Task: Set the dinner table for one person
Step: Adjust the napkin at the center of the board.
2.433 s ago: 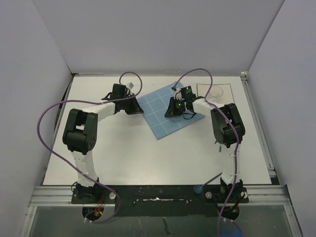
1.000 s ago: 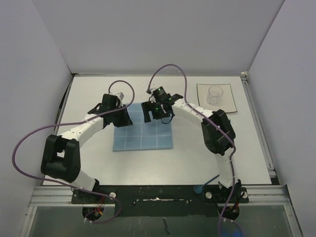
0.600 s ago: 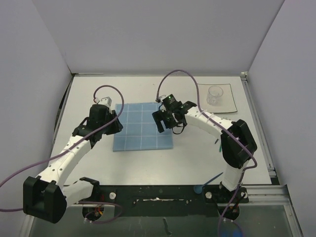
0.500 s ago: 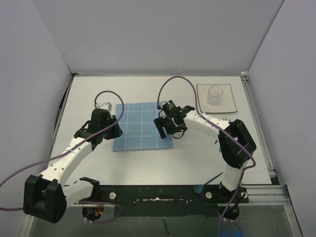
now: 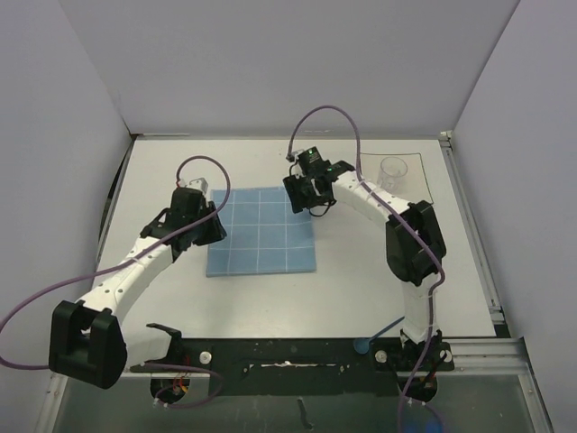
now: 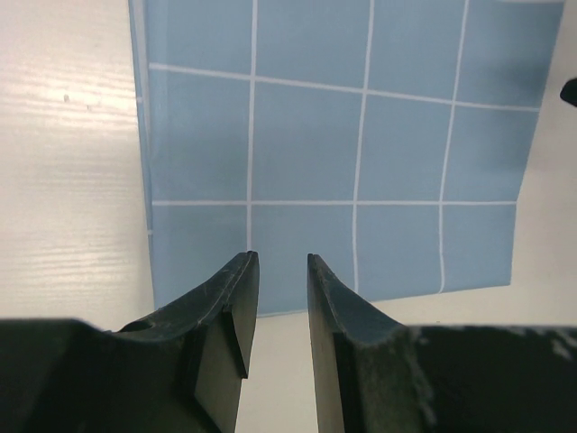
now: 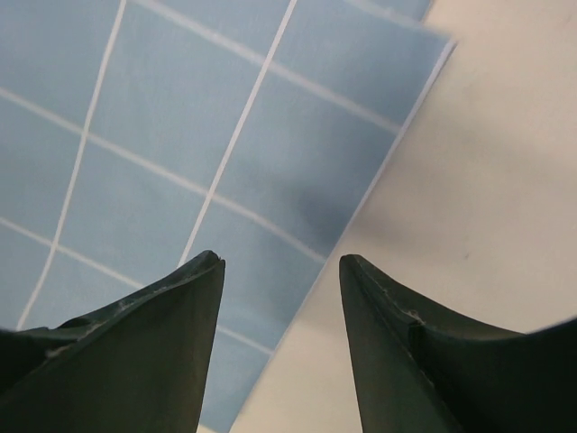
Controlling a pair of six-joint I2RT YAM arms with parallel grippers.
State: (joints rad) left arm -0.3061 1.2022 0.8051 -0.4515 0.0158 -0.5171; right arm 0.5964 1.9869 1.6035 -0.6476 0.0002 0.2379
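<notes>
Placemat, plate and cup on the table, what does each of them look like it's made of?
Placemat: a thin sheet, probably vinyl or silicone; matte blue with white grid lines, lying flat.
Plate: white with a dark rim, ceramic or melamine; too small to tell which.
Cup: clear plastic or glass; the plate shows through it.

The matte-white dinner table point(image 5: 270, 307), edged with thin dark lines, carried several things directly on its top. A blue placemat point(image 5: 261, 239) with a white grid lay flat near the middle, its sides roughly square to the table's. A square white plate point(image 5: 419, 180) with a dark rim sat near the far right corner, partly hidden from above and well apart from the placemat, with a stretch of white top between them.
</notes>
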